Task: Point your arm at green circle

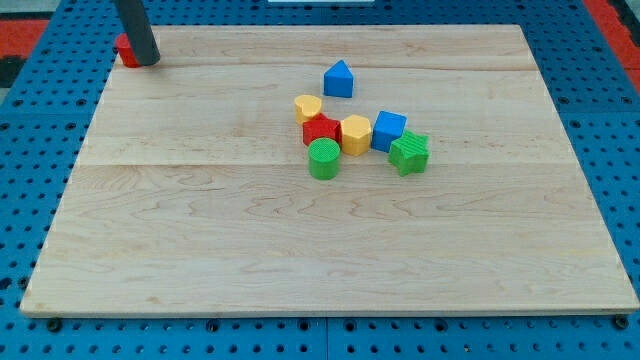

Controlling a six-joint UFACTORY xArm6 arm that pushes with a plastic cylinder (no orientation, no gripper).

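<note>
The green circle (323,159) is a short green cylinder near the board's middle, at the lower left of a cluster of blocks. My tip (146,61) is at the board's top left corner, far up and left of the green circle. It stands against a red block (124,50) that it partly hides. The rod rises out of the view's top.
Touching the green circle from above is a red star (320,130). Beside it are a yellow hexagon (355,134), a blue cube (388,130) and a green star (409,153). A yellow heart (308,106) and a blue triangle (339,79) lie above. The wooden board (200,250) sits on blue pegboard.
</note>
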